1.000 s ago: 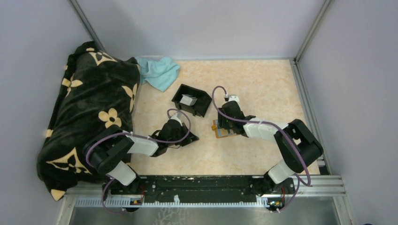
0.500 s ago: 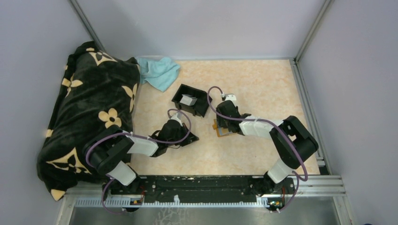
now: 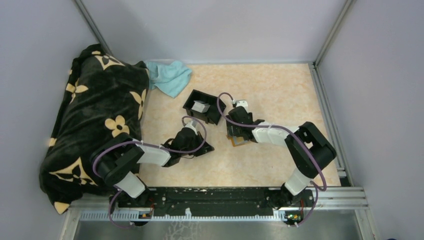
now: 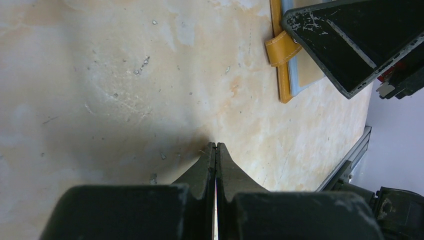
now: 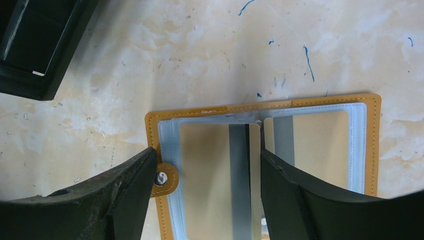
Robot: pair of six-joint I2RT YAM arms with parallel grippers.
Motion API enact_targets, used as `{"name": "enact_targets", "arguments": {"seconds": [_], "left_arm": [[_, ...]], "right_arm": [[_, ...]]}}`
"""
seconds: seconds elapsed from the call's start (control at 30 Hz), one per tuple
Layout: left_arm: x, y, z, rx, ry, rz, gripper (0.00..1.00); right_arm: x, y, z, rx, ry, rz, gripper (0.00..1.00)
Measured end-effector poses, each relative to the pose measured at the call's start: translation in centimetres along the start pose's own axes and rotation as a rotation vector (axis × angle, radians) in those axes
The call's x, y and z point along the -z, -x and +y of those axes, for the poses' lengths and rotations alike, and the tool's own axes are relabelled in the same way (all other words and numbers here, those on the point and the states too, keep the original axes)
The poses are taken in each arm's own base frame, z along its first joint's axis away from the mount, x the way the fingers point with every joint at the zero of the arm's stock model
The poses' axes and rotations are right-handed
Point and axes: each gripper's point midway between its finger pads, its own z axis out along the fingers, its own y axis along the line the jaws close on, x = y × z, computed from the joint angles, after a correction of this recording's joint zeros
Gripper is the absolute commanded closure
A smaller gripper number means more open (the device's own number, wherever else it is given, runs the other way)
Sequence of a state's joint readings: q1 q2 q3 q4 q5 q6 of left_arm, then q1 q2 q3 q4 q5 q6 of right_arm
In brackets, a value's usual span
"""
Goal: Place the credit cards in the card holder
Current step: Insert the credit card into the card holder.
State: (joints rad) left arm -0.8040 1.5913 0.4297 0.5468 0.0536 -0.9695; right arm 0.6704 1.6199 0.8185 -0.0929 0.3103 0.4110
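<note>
Straddling the unfolded card holder (image 5: 310, 145) on the table (image 4: 100, 75), the right gripper (image 5: 206, 152) has its fingers apart, the left gripper (image 4: 215, 147) has them pressed together, and a credit card (image 3: 201, 106) lies in the black tray (image 3: 190, 103).

Light is coming soft and even from overhead, nothing blowing out. Left gripper (image 4: 215, 146) is throwing a broad diffuse shadow on the counter (image 4: 100, 60). Wrist views are blurring at the near fingers; top view is rendering sharp.

I see the card holder (image 5: 205, 170) open flat mid-tabletop: orange, pale lining, snap tab on one edge. Pale credit cards (image 3: 201, 106) lie in the black tray (image 3: 190, 104), farther back.
</note>
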Motion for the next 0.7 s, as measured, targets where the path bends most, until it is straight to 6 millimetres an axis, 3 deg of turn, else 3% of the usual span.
{"name": "enact_targets", "arguments": {"seconds": [0.3, 0.53, 0.63, 0.7], "left_arm": [[-0.1, -0.2, -0.1, -0.003, 0.000, 0.005, 1.00], [-0.5, -0.4, -0.5, -0.007, -0.006, 0.013, 1.00], [-0.7, -0.4, -0.7, -0.009, -0.010, 0.016, 1.00], [-0.8, -0.5, -0.8, -0.009, -0.012, 0.016, 1.00]], "right_arm": [[-1.1, 0.7, 0.4, 0.018, -0.029, -0.004, 0.29], [-1.8, 1.3, 1.0, 0.014, -0.036, -0.039, 0.50], [-1.8, 1.4, 1.1, 0.011, -0.045, -0.047, 0.48], [-1.7, 1.4, 1.1, 0.009, -0.050, -0.050, 0.38]]}}
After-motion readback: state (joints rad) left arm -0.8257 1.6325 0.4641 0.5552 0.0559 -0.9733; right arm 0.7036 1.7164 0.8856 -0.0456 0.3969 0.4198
